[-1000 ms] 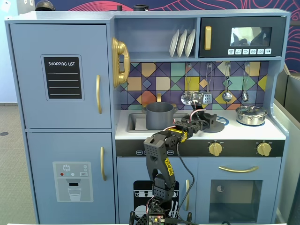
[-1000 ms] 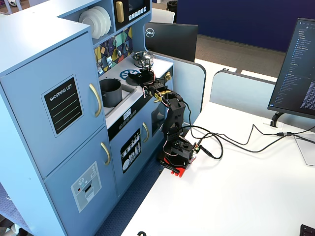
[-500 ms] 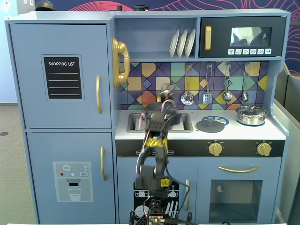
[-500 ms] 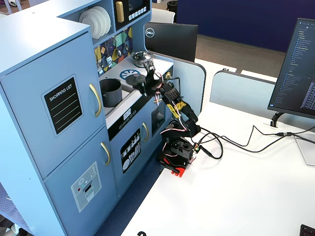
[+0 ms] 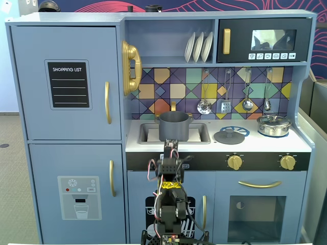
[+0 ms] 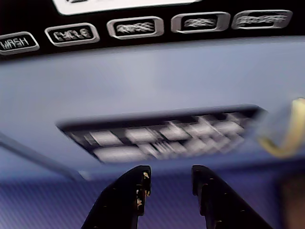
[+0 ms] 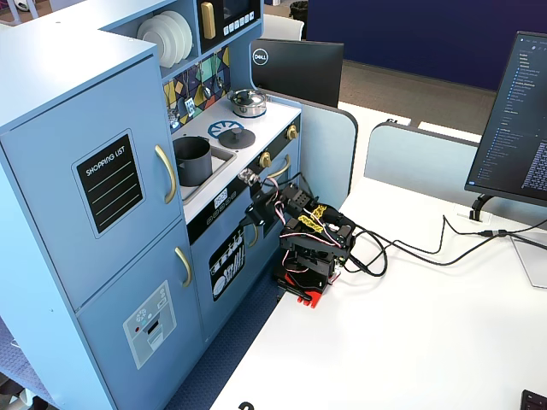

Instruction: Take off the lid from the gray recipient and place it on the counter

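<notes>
**Lid off the gray pot and lying on the counter, arm folded low**

The gray recipient [image 5: 174,126] is standing open-topped in the sink recess of the toy kitchen, with no cover on it in both fixed views. The lid [image 5: 229,136], a flat dark disc with a small knob, is lying on the counter [image 5: 255,143] just right of the sink in a fixed view, overlapping the printed blue burner disc [image 5: 240,130] behind it. The shiny steel pot [image 5: 274,125] is sitting further right with its own lid on.

The arm [image 7: 309,239] is sitting folded on the white table [image 7: 410,325] in front of the kitchen's lower doors, well apart from both pot and lid. In the wrist view the gripper [image 6: 169,177] is showing two dark fingers with a narrow gap between them and nothing held, facing the blurred blue panel with its row of labelled buttons.

Judging from how things are lying, the task is looking essentially complete: the lid is off and resting flat on the worktop, and nothing appears to be left beyond the arm settling at rest
</notes>
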{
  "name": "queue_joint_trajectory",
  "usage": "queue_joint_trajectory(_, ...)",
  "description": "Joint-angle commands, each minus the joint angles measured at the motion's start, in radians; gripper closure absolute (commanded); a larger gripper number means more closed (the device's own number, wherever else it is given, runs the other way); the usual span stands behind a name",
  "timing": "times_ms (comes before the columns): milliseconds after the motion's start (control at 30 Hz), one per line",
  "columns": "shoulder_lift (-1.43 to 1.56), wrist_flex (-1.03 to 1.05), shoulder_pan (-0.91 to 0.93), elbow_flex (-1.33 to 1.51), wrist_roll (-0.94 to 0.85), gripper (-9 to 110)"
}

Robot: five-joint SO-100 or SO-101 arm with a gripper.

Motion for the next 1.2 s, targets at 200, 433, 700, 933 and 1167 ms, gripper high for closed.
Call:
queue_joint_trajectory(200, 0.103, -0.187, -0.032, 0.187, 0.124, 101)
queue_joint_trajectory(433, 0.103, 0.078, -0.052, 0.187, 0.051, 101)
queue_joint_trajectory(700, 0.103, 0.465, -0.052, 0.189, -0.063, 100)
queue_joint_trajectory(933, 0.103, 0.569, -0.049, 0.189, -0.091, 97)
queue_joint_trajectory(1167, 0.103, 0.588, -0.046, 0.189, 0.006, 94)
